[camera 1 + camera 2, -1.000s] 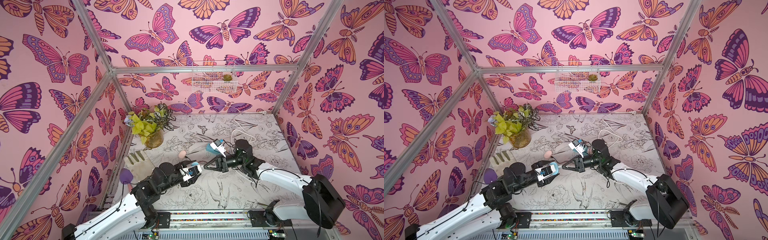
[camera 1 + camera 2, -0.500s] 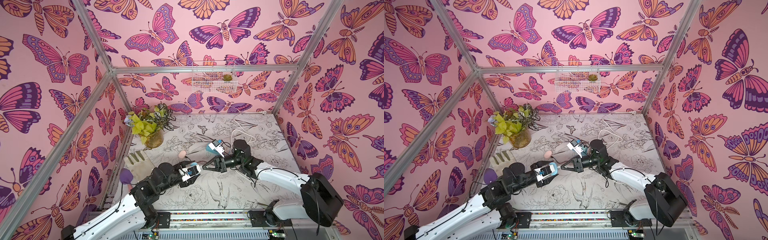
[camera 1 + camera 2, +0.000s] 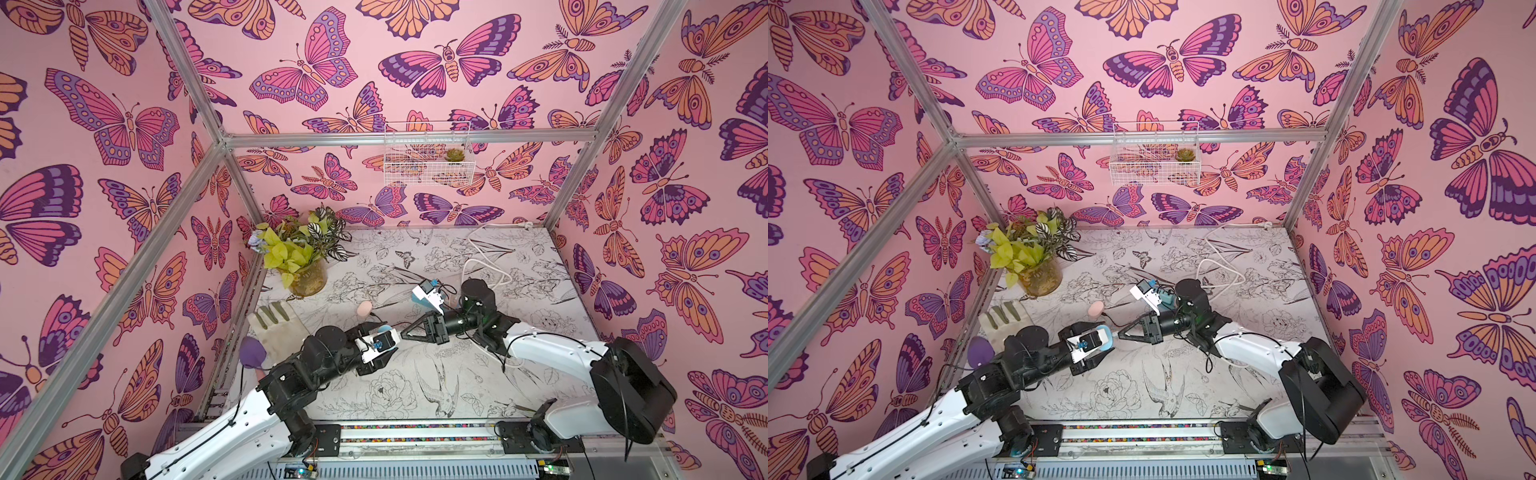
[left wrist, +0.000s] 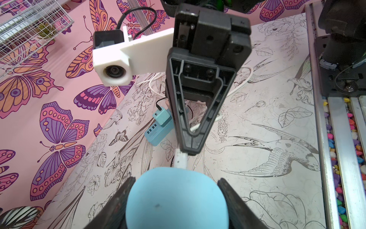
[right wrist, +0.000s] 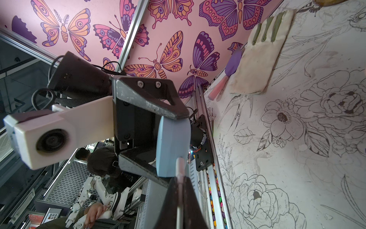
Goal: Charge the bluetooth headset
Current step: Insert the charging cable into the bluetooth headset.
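My left gripper [image 4: 175,180] is shut on the bluetooth headset's light-blue rounded case [image 4: 176,198], one finger on each side, held above the table. Both top views show the case [image 3: 387,330] [image 3: 1104,335] at the table's middle. My right gripper [image 4: 189,151] is shut on a white charging plug [image 4: 181,161], whose end meets the case's rim. In the right wrist view the plug [image 5: 180,167] sticks out of the shut right gripper [image 5: 179,179] against the case [image 5: 172,146]. Whether the plug sits in a port is hidden.
A teal charger block [image 4: 158,128] lies behind the right gripper, with loops of white cable [image 3: 486,257] trailing to the back. A plant vase [image 3: 305,278], a pink egg shape [image 3: 365,308], a glove [image 3: 274,328] and a purple spatula [image 3: 252,352] lie on the left.
My right gripper has edged slightly left with the plug, closing on the case. The left arm and the case have stayed still.
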You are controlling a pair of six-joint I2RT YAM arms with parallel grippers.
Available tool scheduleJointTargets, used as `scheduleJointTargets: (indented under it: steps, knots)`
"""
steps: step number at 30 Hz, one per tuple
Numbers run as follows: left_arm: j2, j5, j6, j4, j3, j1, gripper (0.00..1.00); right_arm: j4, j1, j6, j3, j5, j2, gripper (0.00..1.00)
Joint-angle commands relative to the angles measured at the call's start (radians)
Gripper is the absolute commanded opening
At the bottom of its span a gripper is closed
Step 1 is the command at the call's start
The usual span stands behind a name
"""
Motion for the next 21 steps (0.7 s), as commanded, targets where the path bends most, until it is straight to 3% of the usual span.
scheduleJointTargets:
  steps: [1,21]
  knots:
    - [0.01,0.138,-0.012,0.121,-0.006,-0.02,0.0,0.064,0.066,0.006,0.06,-0.017,0.019,0.0]
    - [0.007,0.144,-0.028,0.15,-0.009,-0.021,0.0,0.181,0.111,0.098,0.07,-0.014,0.061,0.0]
